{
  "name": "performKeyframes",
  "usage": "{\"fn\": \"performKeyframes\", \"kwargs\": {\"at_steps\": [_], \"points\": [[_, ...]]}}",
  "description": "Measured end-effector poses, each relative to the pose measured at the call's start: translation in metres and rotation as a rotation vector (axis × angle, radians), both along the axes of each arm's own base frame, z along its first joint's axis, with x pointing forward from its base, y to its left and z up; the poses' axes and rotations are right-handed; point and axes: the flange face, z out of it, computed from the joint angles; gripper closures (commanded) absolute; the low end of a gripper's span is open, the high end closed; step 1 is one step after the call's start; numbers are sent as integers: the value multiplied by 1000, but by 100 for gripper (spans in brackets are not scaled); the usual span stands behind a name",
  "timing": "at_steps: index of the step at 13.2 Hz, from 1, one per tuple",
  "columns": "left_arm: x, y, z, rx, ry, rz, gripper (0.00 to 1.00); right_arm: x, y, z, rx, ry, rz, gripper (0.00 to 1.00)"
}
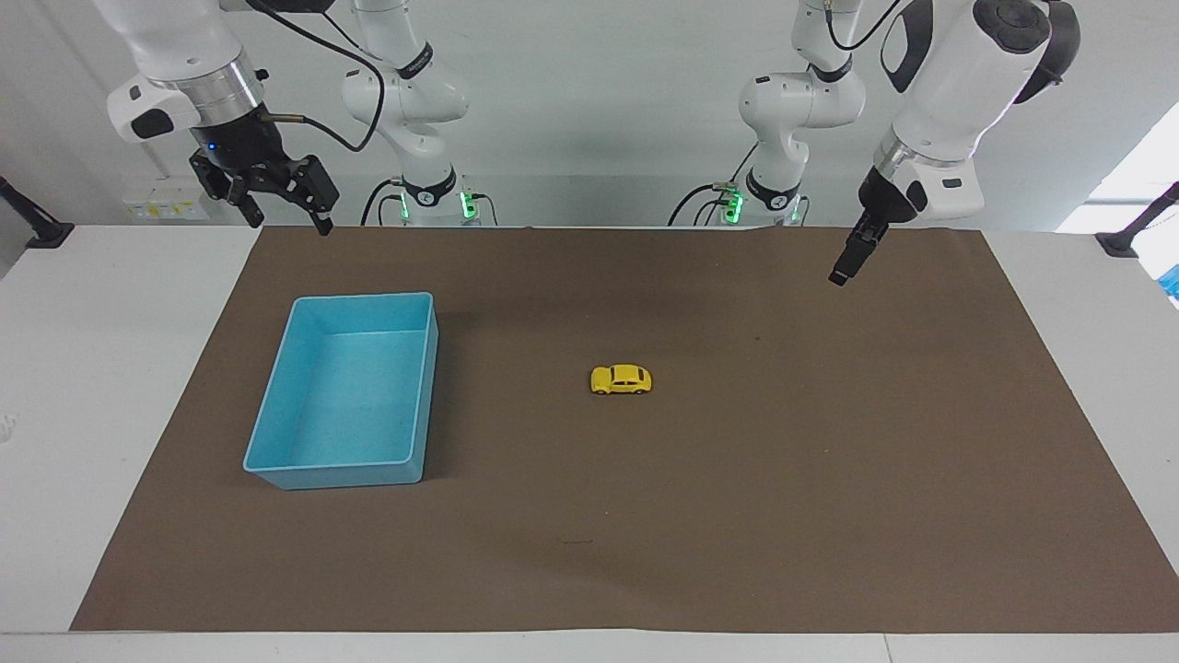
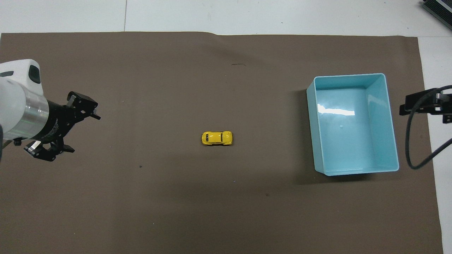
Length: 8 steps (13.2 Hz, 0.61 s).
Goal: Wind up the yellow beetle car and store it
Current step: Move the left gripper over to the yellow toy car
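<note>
The yellow beetle car (image 1: 621, 379) stands on its wheels on the brown mat, near the middle; it also shows in the overhead view (image 2: 216, 138). The blue bin (image 1: 364, 298) stands open on the mat toward the right arm's end, and shows in the overhead view too (image 2: 348, 75); nothing is in it. My left gripper (image 1: 842, 268) hangs open and empty in the air over the mat toward the left arm's end (image 2: 84, 133), well apart from the car. My right gripper (image 1: 287, 221) (image 2: 420, 105) is open and empty, raised over the mat's edge by the bin.
The brown mat (image 1: 737, 506) covers most of the white table (image 1: 110, 368). A black cable (image 2: 409, 141) loops from the right arm beside the bin. Both arm bases stand at the robots' edge of the table.
</note>
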Motion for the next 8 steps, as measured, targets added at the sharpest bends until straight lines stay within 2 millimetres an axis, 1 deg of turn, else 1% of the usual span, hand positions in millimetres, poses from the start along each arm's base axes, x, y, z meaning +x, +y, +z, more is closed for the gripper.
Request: {"fn": "performKeyframes", "kwargs": {"at_steps": [2,5,8], "points": [[4,-9,-4,-4,-18,107,0,0,0,0,0,0,0,0],[13,-22,-16,-11,-26,251,0,0,0,0,0,0,0,0],[18,-33,-30,-9,-11,306,0,0,0,0,0,0,0,0]]}}
